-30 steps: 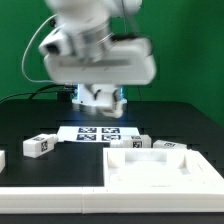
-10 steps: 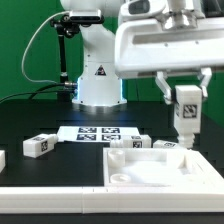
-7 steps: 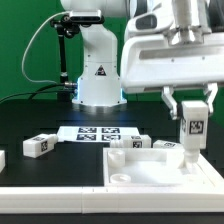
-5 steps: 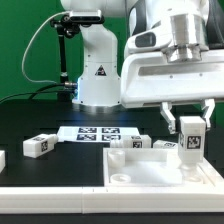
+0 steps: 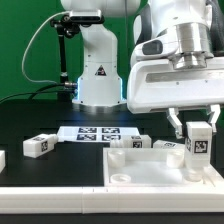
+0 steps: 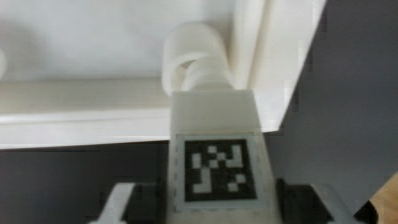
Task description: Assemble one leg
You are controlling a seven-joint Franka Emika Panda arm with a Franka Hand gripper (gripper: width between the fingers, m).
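Observation:
My gripper [image 5: 198, 132] is shut on a white leg [image 5: 198, 150] with a black-and-white tag and holds it upright over the near right corner of the large flat white panel [image 5: 150, 170]. The leg's lower end reaches the panel's corner; I cannot tell whether it touches. In the wrist view the leg [image 6: 217, 150] runs from between my gripper [image 6: 217, 205] fingers down to a round boss [image 6: 192, 55] in the panel's corner [image 6: 107, 95]. Other legs lie on the table: one at the exterior view's left [image 5: 38, 145] and some behind the panel [image 5: 134, 142].
The marker board [image 5: 95, 132] lies behind the panel. A white part [image 5: 3, 159] lies at the exterior view's left edge. The arm's base [image 5: 97, 70] stands at the back. A white ledge [image 5: 50, 195] runs along the front.
My gripper has come in from the middle to the exterior view's right with the leg and has lowered it steadily onto the panel's corner.

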